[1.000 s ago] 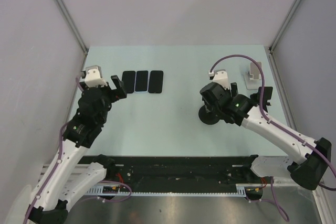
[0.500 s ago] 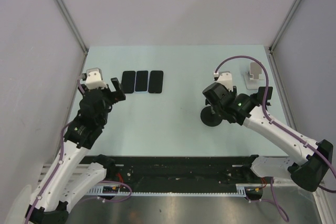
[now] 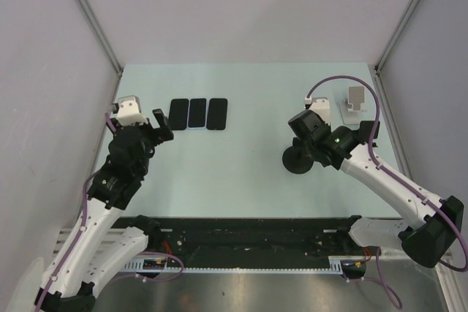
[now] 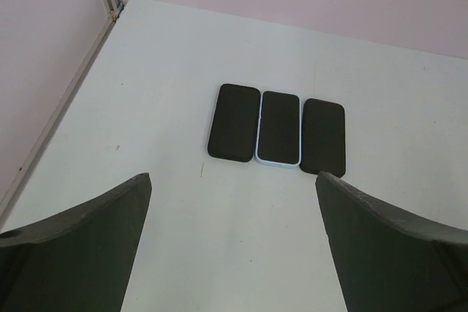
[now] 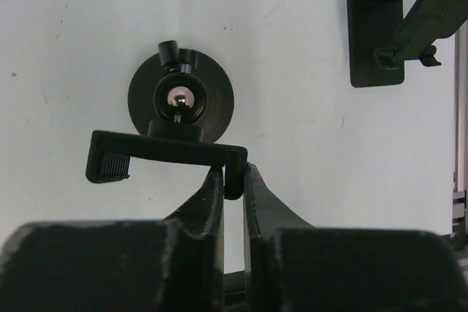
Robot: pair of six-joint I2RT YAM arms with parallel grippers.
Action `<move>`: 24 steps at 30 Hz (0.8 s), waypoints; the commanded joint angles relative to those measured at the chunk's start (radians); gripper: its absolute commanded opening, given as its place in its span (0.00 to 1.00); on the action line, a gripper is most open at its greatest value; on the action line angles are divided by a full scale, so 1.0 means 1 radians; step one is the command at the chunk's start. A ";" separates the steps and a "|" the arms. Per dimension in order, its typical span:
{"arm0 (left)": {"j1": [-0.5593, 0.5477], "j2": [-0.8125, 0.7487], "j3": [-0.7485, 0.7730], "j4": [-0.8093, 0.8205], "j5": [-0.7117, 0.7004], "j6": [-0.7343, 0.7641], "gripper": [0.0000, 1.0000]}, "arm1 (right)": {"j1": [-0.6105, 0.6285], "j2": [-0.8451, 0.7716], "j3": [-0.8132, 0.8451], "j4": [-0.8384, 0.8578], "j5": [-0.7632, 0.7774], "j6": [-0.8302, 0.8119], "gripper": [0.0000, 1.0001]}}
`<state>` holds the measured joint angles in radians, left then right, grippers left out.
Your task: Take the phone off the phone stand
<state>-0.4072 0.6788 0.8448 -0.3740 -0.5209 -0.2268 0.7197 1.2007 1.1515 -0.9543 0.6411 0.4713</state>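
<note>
Where the counter (image 3: 248,151) runs toward its far-left part, three phones lie flat, face up, in a close row, long sides just beside one another.

- Item 1: black phone (image 4: 234,122), left end of the row.
- Item 2: pale-edged phone (image 4: 278,128), middle of the row, dark screen.
- Item 3: second black phone (image 4: 323,137), right end of the row.
- Item 4: round-base stand (image 5: 181,107), black. It has a disc foot on the counter, a ball joint above it and a clamp bar (image 5: 168,153) across the top. It stands on the right half of the counter, well apart from the phones.
- Item 5: folding stand (image 5: 376,38), black, with a flat plate and a raised arm. It sits near the right edge of the counter, beyond the round-base stand.
- Item 6: silver stand (image 3: 355,99), small, at the far-right corner.
- Item 7: left gripper (image 4: 232,180). Its fingers (image 4: 95,239) are spread wide and released, grasping nothing. It hangs above the counter with the phone row ahead of it, touching none of the phones.
- Item 8: right gripper (image 5: 232,177). Its fingers (image 5: 208,199) are clenched on the hooked right end of the clamp bar, with only a thin gap between them. The wrist camera looks down at a slant on the disc foot.

All three phones rest on the counter surface, not in any stand.
</note>
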 commanded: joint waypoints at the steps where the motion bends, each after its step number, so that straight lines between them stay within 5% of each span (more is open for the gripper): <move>1: -0.001 -0.018 -0.007 0.037 -0.013 0.017 1.00 | -0.031 -0.030 0.025 0.006 -0.029 -0.014 0.00; 7: -0.013 -0.027 -0.009 0.037 -0.011 0.018 1.00 | -0.123 -0.069 0.022 0.132 -0.106 -0.173 0.00; 15: -0.024 -0.024 -0.013 0.038 -0.019 0.018 1.00 | -0.366 -0.033 0.024 0.550 -0.360 -0.470 0.00; 24: -0.025 0.025 -0.036 0.064 -0.050 0.040 1.00 | -0.612 0.219 0.253 0.715 -0.626 -0.669 0.00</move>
<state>-0.4274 0.6842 0.8257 -0.3569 -0.5331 -0.2230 0.1757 1.3548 1.2419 -0.4564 0.1638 -0.0898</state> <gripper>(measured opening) 0.996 0.056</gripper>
